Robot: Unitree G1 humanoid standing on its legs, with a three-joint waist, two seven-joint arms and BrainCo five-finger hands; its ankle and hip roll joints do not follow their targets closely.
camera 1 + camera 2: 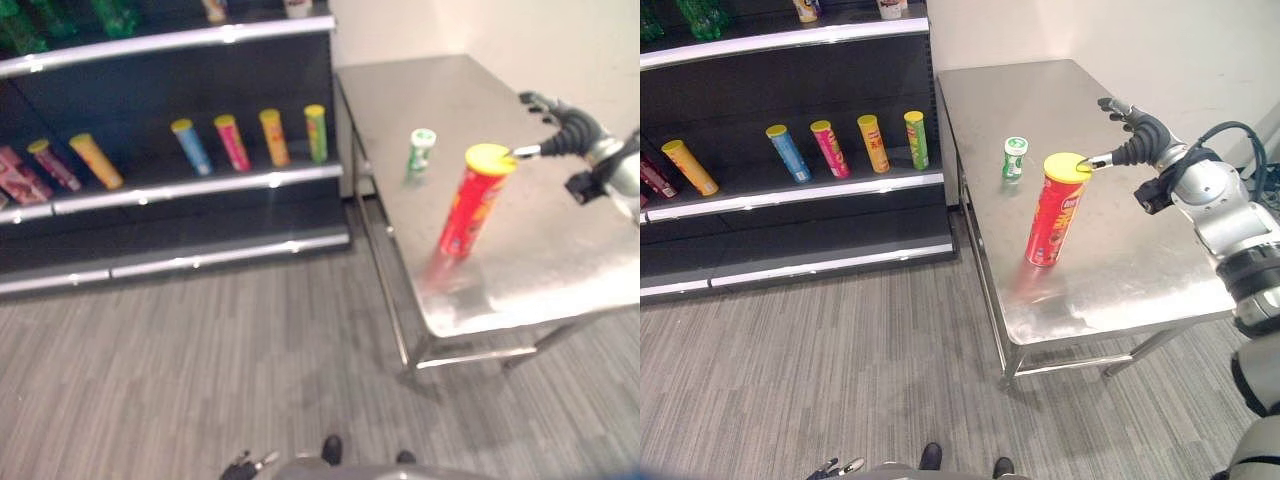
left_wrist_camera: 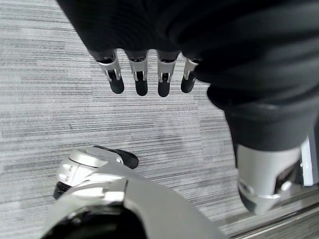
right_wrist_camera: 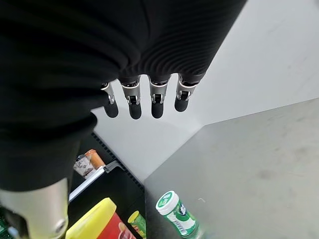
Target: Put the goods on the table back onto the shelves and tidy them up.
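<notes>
Our left hand (image 2: pixel 144 79) hung low over the floor, fingers relaxed and empty. On the bench (image 1: pixel 1160 270) the red can (image 1: pixel 1053 215) stood upright; our right hand (image 1: pixel 1137 135), fingers spread wide, touched its yellow lid. The green bottle (image 1: pixel 1014 158) stood behind. We judged the grasp beginning; next, fingers must close round the can before the shelf (image 1: pixel 800 190).

We're reaching the right arm out over the table's right edge, right hand (image 1: pixel 1137 135) with fingers extended and relaxed. Left hand (image 2: pixel 144 74) is hanging low, fingers straight.
</notes>
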